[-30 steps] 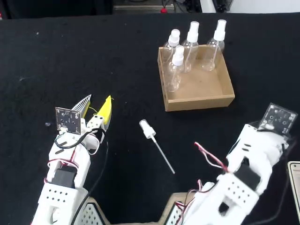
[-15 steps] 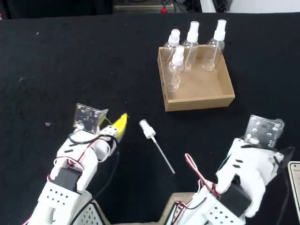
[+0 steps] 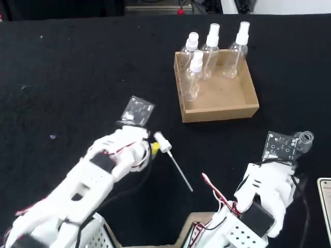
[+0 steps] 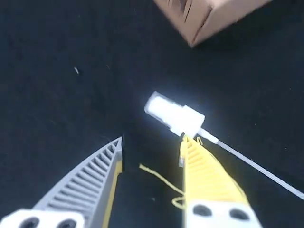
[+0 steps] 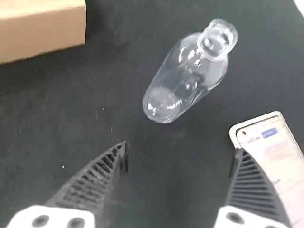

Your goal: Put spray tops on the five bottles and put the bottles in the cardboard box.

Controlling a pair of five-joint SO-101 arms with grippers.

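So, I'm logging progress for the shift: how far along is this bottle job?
Done: four capped bottles stand in the cardboard box. In hand: nothing is gripped yet; the left gripper is open at the loose spray top on the table, the right gripper open near the uncapped fifth bottle. Left: top that bottle and box it.

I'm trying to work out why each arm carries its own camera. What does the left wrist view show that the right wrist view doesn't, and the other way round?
Left wrist view: the loose spray top with its thin tube, right by the yellow tip of the open left fingers. Right wrist view: a clear bottle with no top, a phone-like device at the edge, and the open right fingers. Both: part of the cardboard box and the black table.
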